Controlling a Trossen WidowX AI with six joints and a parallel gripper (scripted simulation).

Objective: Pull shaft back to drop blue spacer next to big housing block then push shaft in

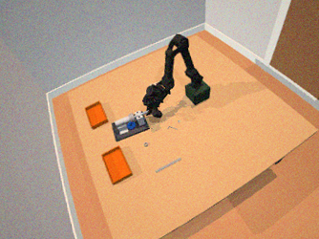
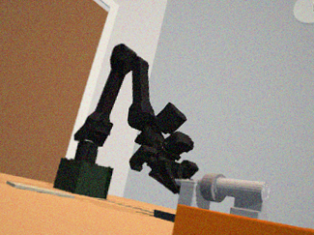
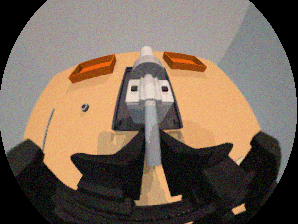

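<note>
The shaft (image 3: pixel 153 145) is a grey rod that runs out of the pale bracket (image 3: pixel 133 95) toward the wrist camera. My gripper (image 1: pixel 148 113) (image 2: pixel 178 183) (image 3: pixel 149 129) is shut on the shaft, close in front of the bracket. Behind the bracket, a wide ring (image 2: pixel 212 187) and a thick pale cylinder (image 2: pixel 244 189) stand in line with it. The assembly stands on a dark base (image 1: pixel 132 135) (image 3: pixel 118 120). A blue round piece (image 1: pixel 131 123) shows low beside the cylinder; whether it rests on the base is too small to tell. No blue spacer can be made out in the wrist view.
Two orange trays (image 1: pixel 117 165) (image 1: pixel 96 115) stand beyond the base, one at either side. A small grey ring (image 1: pixel 146 144) (image 3: pixel 85 107), a long grey bar (image 1: pixel 169 165) (image 2: pixel 39 189) and a thin pin (image 1: pixel 172 127) lie on the table.
</note>
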